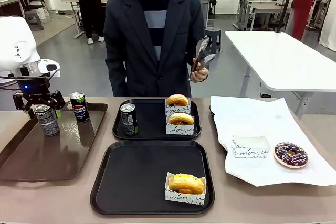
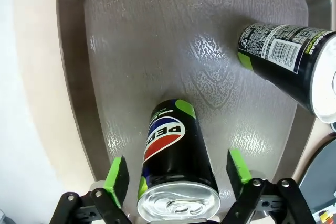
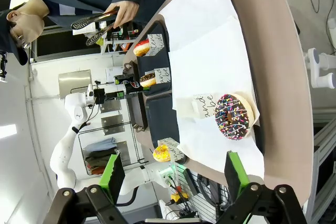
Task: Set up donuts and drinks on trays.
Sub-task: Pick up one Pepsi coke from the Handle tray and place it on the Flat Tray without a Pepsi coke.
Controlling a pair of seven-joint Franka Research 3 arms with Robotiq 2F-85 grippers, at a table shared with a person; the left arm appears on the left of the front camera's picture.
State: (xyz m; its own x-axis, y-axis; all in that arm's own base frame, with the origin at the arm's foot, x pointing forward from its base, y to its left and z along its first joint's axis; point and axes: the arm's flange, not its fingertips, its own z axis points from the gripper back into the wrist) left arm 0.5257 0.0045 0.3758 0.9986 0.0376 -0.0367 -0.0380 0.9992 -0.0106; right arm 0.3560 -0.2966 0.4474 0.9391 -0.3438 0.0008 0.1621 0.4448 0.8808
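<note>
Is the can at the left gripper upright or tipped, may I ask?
Upright: the can stands on the brown tray, silver top up, under the left gripper.

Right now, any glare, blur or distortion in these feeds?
Left wrist view: bright glare patches on the brown tray; the wide-angle lens splays the Pepsi can and the second can apart, both sharp. Front view: even light, sharp, faint sheen on the near black tray. Right wrist view: rolled sideways, sprinkle donut in focus.

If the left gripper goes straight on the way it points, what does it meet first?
The left gripper straddles the Pepsi can with gaps either side, so its tips would likely reach the brown tray beneath, unless the palm meets the can's top first.
</note>
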